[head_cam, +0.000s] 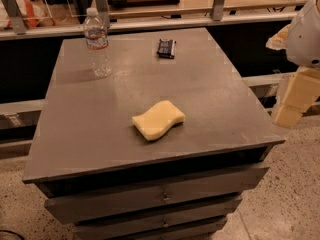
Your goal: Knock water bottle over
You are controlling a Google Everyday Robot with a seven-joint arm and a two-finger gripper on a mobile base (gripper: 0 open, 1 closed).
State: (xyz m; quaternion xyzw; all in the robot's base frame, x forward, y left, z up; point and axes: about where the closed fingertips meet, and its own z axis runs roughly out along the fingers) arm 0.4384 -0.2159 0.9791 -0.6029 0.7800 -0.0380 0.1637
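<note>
The water bottle is a small clear ribbed bottle with a white cap and a narrow label band. It stands upright near the far left corner of the grey cabinet top. My gripper is at the right edge of the view, beyond the cabinet's right side. It hangs below the white arm housing. It is far from the bottle and holds nothing that I can see.
A yellow sponge lies near the middle front of the top. A small dark packet lies at the far middle. A rail with metal posts runs behind the cabinet. Drawers face the front.
</note>
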